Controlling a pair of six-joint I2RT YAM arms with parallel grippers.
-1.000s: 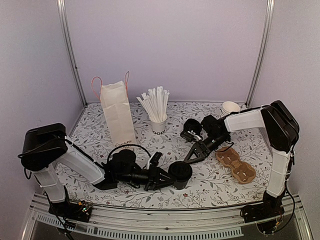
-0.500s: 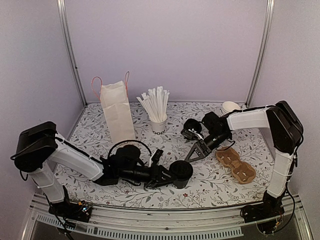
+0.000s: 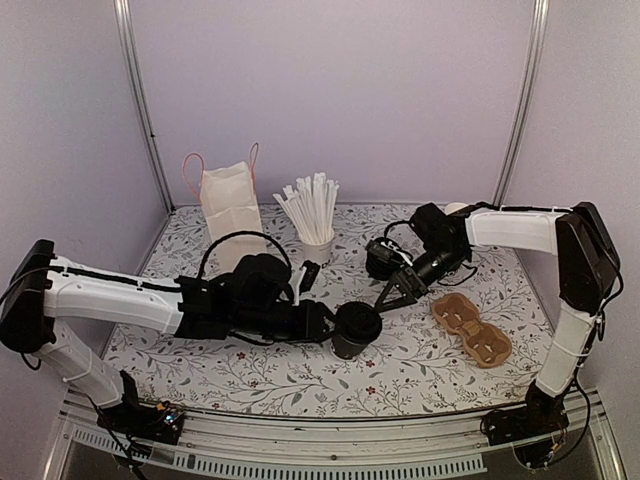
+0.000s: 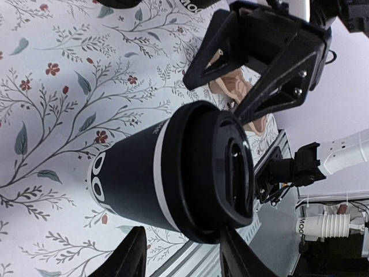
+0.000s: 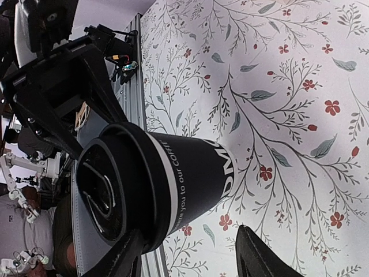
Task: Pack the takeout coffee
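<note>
Fingers of the left gripper stand part open beside the lid of the takeout coffee, the right gripper gaping just beside it. Tilted, well apart from the paper bag, the cup probably wants a grip on its wall, below the lid, brought level.

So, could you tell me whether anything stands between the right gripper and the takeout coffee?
Nothing visible does. The right gripper faces the takeout coffee with its jaws open, and only a short stretch of bare table lies between them. The left gripper is at the cup's opposite side, out of that path.
</note>
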